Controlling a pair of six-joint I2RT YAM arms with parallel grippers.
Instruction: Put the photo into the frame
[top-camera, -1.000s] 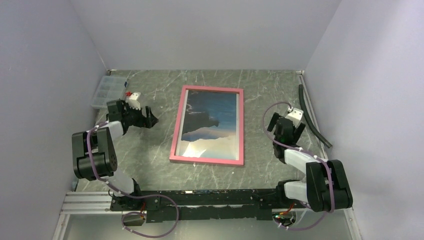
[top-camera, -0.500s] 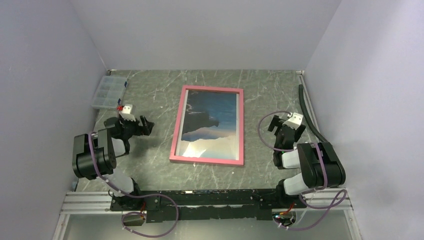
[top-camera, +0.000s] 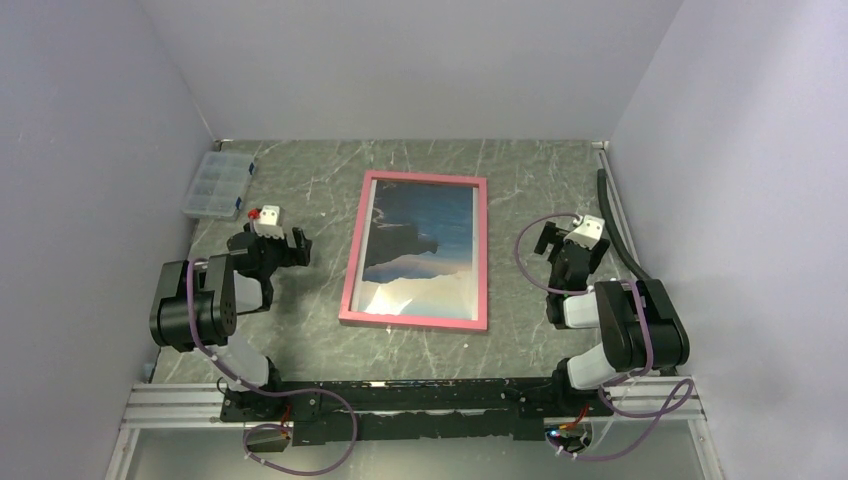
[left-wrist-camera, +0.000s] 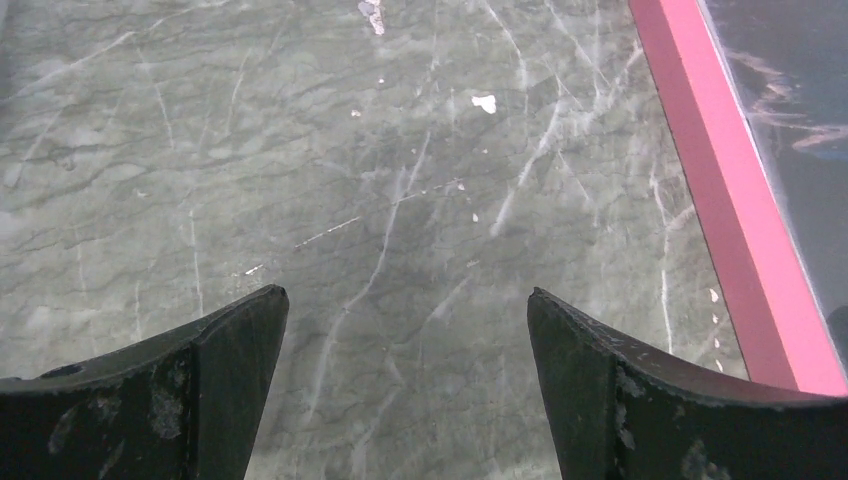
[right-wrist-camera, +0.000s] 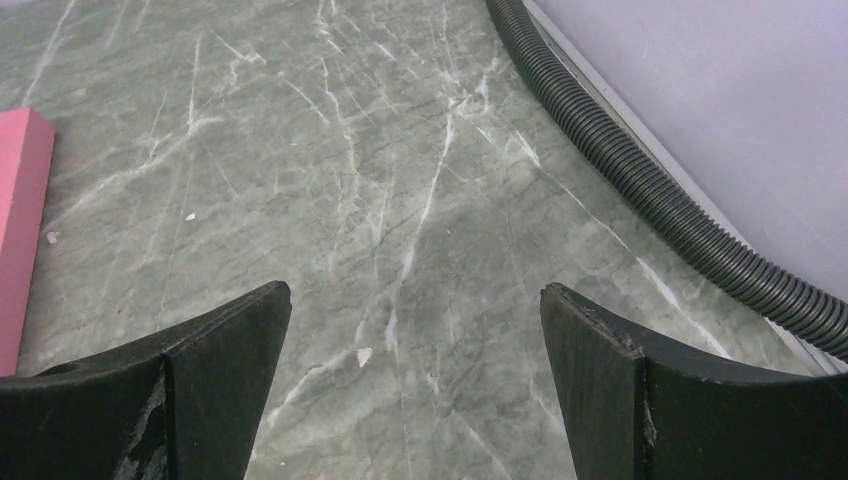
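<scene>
Glossy mountain-and-water photo (top-camera: 421, 238) sits in the thin pink rectangular frame (top-camera: 413, 319), left gripper (left-wrist-camera: 405, 308) and right gripper (right-wrist-camera: 415, 300) both spread wide, empty.

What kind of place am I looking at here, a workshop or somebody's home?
Probably a robot test booth, not a home: plain walls box in a marble-look table, and a left arm and right arm are bolted to a metal rail.

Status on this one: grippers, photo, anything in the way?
Left gripper open, empty. Right gripper open, empty. Photo lying inside frame, face up. Nothing on it.
</scene>
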